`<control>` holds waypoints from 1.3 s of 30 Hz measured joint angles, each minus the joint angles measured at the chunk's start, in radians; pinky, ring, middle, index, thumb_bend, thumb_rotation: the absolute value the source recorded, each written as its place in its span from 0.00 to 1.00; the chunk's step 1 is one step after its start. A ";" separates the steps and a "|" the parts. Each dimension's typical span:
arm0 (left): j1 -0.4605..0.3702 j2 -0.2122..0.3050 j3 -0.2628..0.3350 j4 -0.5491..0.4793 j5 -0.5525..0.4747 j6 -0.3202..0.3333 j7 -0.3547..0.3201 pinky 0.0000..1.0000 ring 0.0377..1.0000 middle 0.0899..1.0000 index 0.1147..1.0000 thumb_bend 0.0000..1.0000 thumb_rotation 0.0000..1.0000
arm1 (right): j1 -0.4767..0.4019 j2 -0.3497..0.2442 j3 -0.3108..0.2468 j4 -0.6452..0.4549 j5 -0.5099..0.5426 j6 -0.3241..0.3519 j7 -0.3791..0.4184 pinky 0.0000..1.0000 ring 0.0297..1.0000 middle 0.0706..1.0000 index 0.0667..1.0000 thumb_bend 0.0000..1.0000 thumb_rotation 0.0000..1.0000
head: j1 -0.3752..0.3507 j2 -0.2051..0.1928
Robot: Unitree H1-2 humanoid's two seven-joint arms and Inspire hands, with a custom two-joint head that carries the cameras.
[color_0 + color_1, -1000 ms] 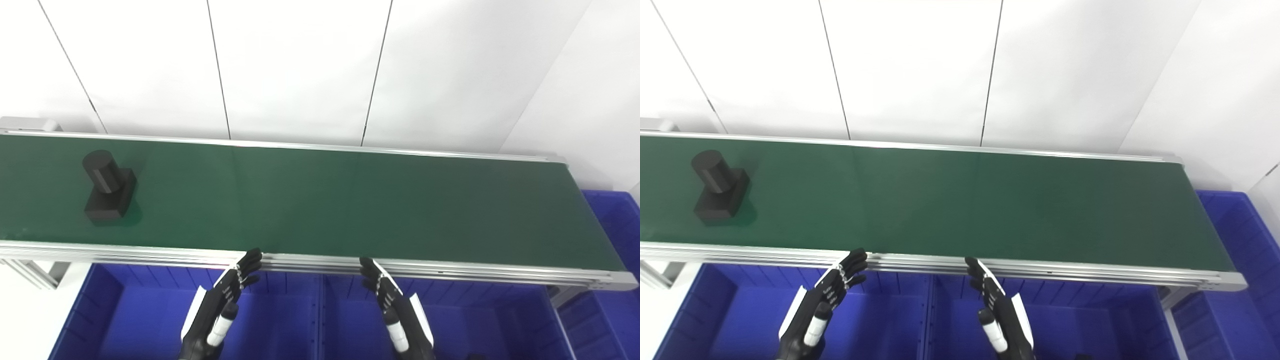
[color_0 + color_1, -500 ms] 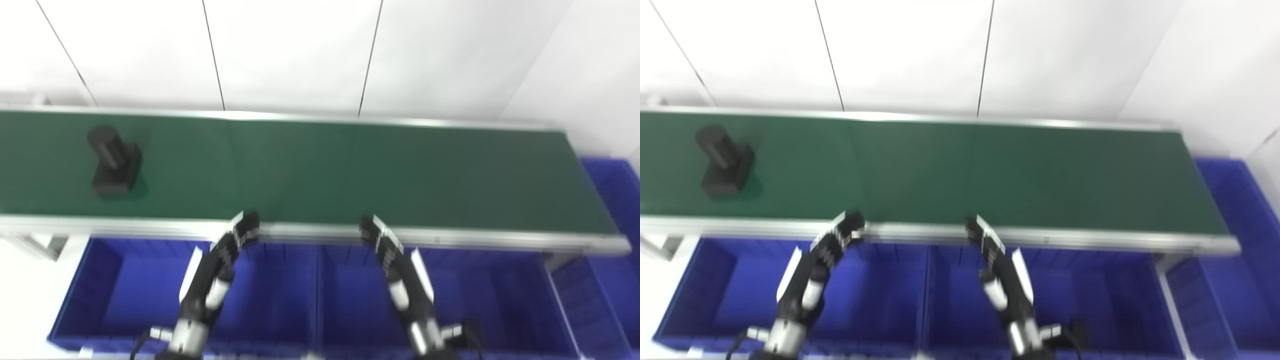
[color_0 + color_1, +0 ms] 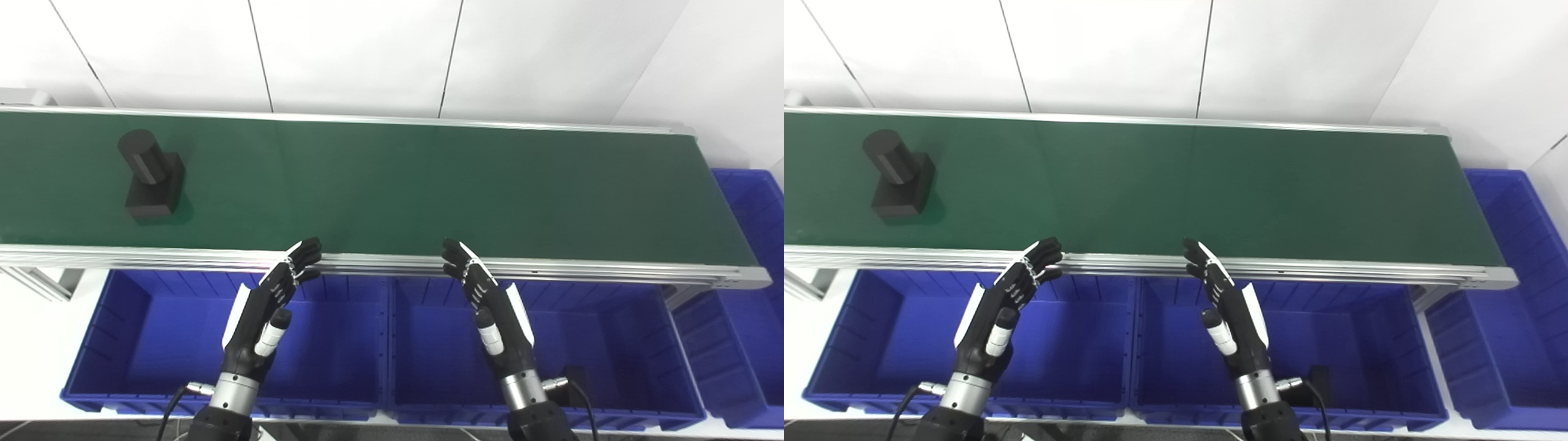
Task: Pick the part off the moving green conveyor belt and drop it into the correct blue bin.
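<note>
A long green conveyor belt (image 3: 392, 184) runs from side to side in front of a white panelled wall (image 3: 367, 55). Two black robot hands reach up from below, both empty, with fingers stretched out and held close together. The left hand (image 3: 269, 300) and the right hand (image 3: 490, 300) hover side by side with a gap between them, fingertips just at the belt's near metal rail (image 3: 380, 264), above a row of blue bins. One blue bin (image 3: 147, 331) lies under the left hand, and a second blue bin (image 3: 612, 343) lies under the right hand; a small dark object sits in it, close to the right wrist, too unclear to identify. A third blue bin (image 3: 753, 202) stands far beyond the right hand, at the belt's end. The part (image 3: 150, 176), a black cylinder standing on a square black base, rests on the belt well to the left of the left hand and farther from the robot than its fingertips, untouched by either hand.
</note>
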 measured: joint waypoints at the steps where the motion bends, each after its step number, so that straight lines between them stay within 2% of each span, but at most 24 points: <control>1: 0.000 0.000 0.000 0.003 0.000 0.000 0.000 0.82 0.88 0.88 0.85 0.91 0.96 | 0.000 0.000 0.000 0.004 0.000 0.000 0.000 0.88 0.92 0.93 0.89 0.84 1.00 | 0.000 0.000; 5: -0.002 0.000 0.000 0.033 0.001 -0.001 0.001 0.80 0.86 0.87 0.84 0.90 0.95 | 0.000 0.000 0.001 0.026 0.000 0.000 -0.001 0.87 0.91 0.93 0.89 0.86 1.00 | 0.009 -0.032; 7: -0.001 0.000 -0.001 0.050 0.005 -0.001 0.005 0.79 0.86 0.86 0.84 0.89 0.95 | 0.002 0.000 0.001 0.040 0.000 0.000 -0.001 0.87 0.92 0.93 0.89 0.86 1.00 | 0.026 -0.074; 10: -0.004 0.000 -0.006 0.077 0.005 -0.001 0.008 0.80 0.86 0.86 0.84 0.89 0.94 | 0.000 0.000 0.001 0.063 0.001 -0.001 -0.003 0.88 0.92 0.93 0.89 0.85 1.00 | 0.032 -0.094; 11: -0.006 0.000 -0.008 0.085 0.005 -0.001 0.009 0.80 0.86 0.87 0.84 0.89 0.93 | 0.000 -0.001 0.001 0.073 0.002 -0.001 -0.003 0.88 0.92 0.93 0.89 0.85 0.99 | 0.044 -0.127; 13: -0.013 0.000 -0.013 0.113 0.009 -0.003 0.015 0.80 0.86 0.87 0.84 0.89 0.94 | -0.001 -0.003 0.000 0.089 0.004 -0.001 -0.002 0.88 0.92 0.93 0.89 0.85 0.99 | 0.046 -0.132; 14: -0.016 0.000 -0.016 0.127 0.017 -0.003 0.019 0.81 0.86 0.87 0.84 0.90 0.94 | -0.002 -0.003 0.000 0.101 0.006 -0.001 -0.001 0.88 0.92 0.93 0.89 0.85 0.98 | 0.057 -0.159; 15: -0.021 0.000 -0.019 0.140 0.022 -0.003 0.024 0.81 0.86 0.87 0.84 0.90 0.94 | -0.002 -0.004 0.000 0.112 0.009 -0.001 -0.001 0.88 0.92 0.93 0.89 0.86 0.98 | 0.058 -0.164; 17: -0.026 0.000 -0.026 0.159 0.026 -0.003 0.033 0.81 0.87 0.87 0.85 0.90 0.94 | -0.003 -0.006 -0.001 0.132 0.010 -0.001 -0.001 0.88 0.92 0.93 0.89 0.85 0.98 | 0.084 -0.215; 19: -0.032 0.001 -0.041 0.178 0.039 -0.003 0.054 0.81 0.87 0.88 0.85 0.90 0.95 | -0.004 -0.011 -0.001 0.148 0.011 -0.001 -0.001 0.88 0.92 0.94 0.89 0.85 0.99 | 0.091 -0.226; 21: -0.035 0.003 -0.060 0.189 0.048 -0.003 0.076 0.81 0.87 0.88 0.85 0.90 0.95 | -0.007 -0.019 -0.001 0.162 0.011 -0.001 -0.002 0.88 0.92 0.94 0.90 0.86 0.99 | 0.110 -0.255; 29: -0.047 0.012 -0.129 0.220 0.067 -0.003 0.151 0.78 0.86 0.86 0.82 0.92 0.96 | -0.014 -0.036 -0.009 0.179 0.027 -0.001 0.001 0.89 0.93 0.94 0.89 0.87 0.99 | 0.149 -0.308; 39: -0.068 0.032 -0.185 0.244 0.066 -0.003 0.223 0.77 0.85 0.85 0.80 0.92 0.94 | -0.020 -0.040 -0.025 0.201 0.036 -0.001 0.025 0.90 0.93 0.94 0.90 0.88 0.99 | 0.164 -0.321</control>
